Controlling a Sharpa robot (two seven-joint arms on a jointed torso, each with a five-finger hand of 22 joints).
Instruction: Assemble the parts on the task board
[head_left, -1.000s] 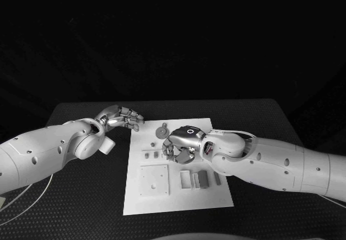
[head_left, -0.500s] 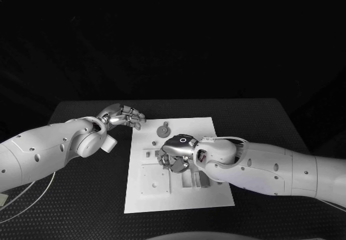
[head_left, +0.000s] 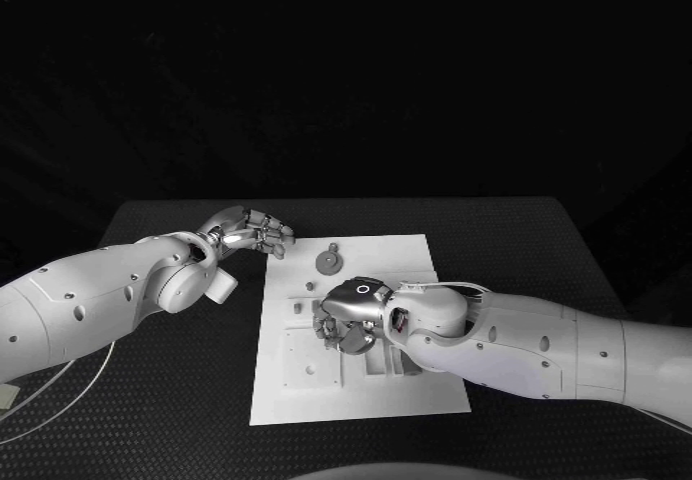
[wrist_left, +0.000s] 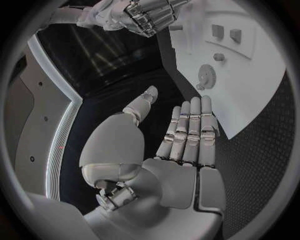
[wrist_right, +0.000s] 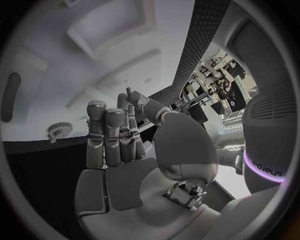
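The white task board lies in the middle of the table. A grey gear sits near its far end, also seen as the gear and the gear. Small grey parts lie near the board's left edge. My right hand hovers low over the board's middle, fingers pointing down. In the right wrist view its thumb tip sits close to the fingertips; I cannot make out anything between them. My left hand hangs off the board's far left corner, and in its wrist view the fingers are straight and empty.
A square raised plate takes up the board's near left part. My right forearm crosses the board's right side and covers the slots there. Black table surrounds the board on all sides.
My right hand has moved along the board toward its near end, away from the gear. The left hand has barely moved.
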